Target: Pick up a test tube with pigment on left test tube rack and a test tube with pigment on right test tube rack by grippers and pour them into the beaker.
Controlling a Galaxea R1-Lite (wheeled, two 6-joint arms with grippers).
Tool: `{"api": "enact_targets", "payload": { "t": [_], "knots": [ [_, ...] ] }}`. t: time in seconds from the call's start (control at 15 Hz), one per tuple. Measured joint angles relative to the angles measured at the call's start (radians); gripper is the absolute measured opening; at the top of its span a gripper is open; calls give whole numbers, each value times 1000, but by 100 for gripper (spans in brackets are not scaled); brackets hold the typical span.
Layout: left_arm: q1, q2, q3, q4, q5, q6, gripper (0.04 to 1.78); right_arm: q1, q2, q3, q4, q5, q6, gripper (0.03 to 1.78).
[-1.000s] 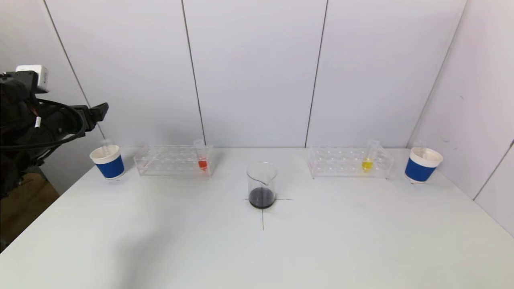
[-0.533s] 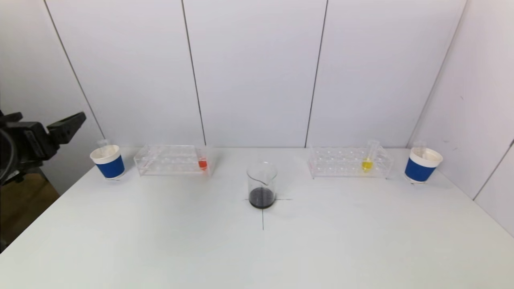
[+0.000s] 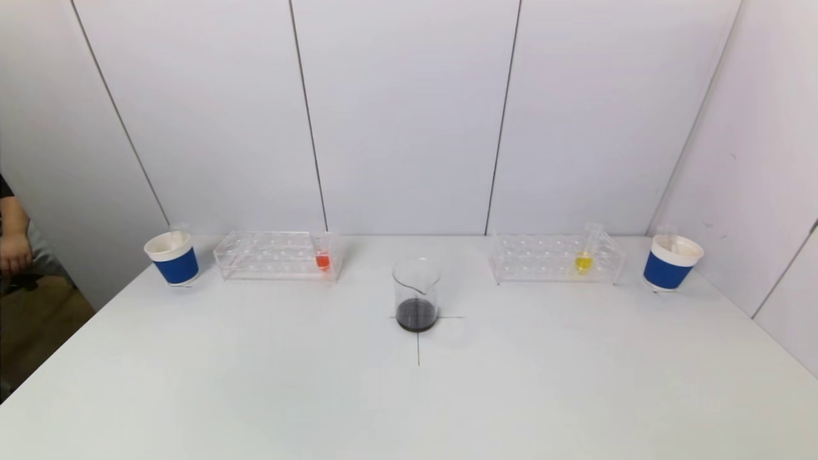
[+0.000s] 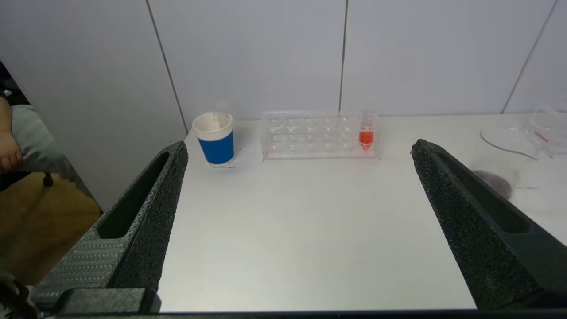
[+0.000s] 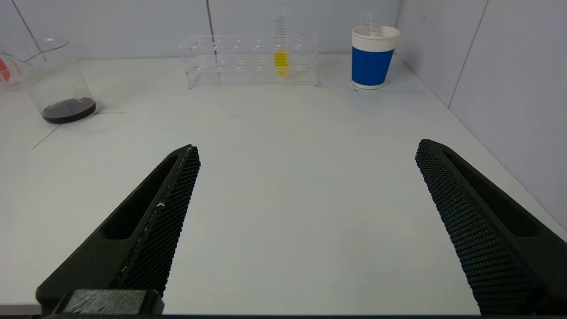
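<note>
A clear rack (image 3: 276, 255) at the back left holds a test tube with red pigment (image 3: 323, 260), also seen in the left wrist view (image 4: 366, 136). A clear rack (image 3: 555, 257) at the back right holds a tube with yellow pigment (image 3: 583, 260), also in the right wrist view (image 5: 281, 61). A glass beaker (image 3: 416, 294) with dark liquid stands at the table's centre. Both grippers are out of the head view. My left gripper (image 4: 297, 153) is open and empty over the near left of the table. My right gripper (image 5: 306, 150) is open and empty over the near right.
A blue and white paper cup (image 3: 172, 257) with a clear tube in it stands left of the left rack. A like cup (image 3: 671, 262) stands right of the right rack. A wall (image 3: 754, 160) runs along the table's right side. A person's arm (image 3: 13, 243) shows at far left.
My left arm has drawn back from above the left cup and left the head view. The racks, tubes, beaker and cups have not moved.
</note>
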State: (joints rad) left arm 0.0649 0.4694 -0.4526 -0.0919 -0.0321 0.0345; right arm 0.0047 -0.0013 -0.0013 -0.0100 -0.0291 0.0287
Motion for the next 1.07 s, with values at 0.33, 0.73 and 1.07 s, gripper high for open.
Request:
{"api": "enact_targets", "payload": {
  "t": [0.33, 0.73, 1.07],
  "knots": [
    [-38, -280, 127, 210, 5, 5, 176, 0, 0, 0, 0, 0, 0, 177],
    [-57, -455, 269, 332, -20, 20, 176, 0, 0, 0, 0, 0, 0, 177],
    [-58, -471, 402, 186, -19, 54, 176, 0, 0, 1, 0, 0, 0, 177]
  ]
}}
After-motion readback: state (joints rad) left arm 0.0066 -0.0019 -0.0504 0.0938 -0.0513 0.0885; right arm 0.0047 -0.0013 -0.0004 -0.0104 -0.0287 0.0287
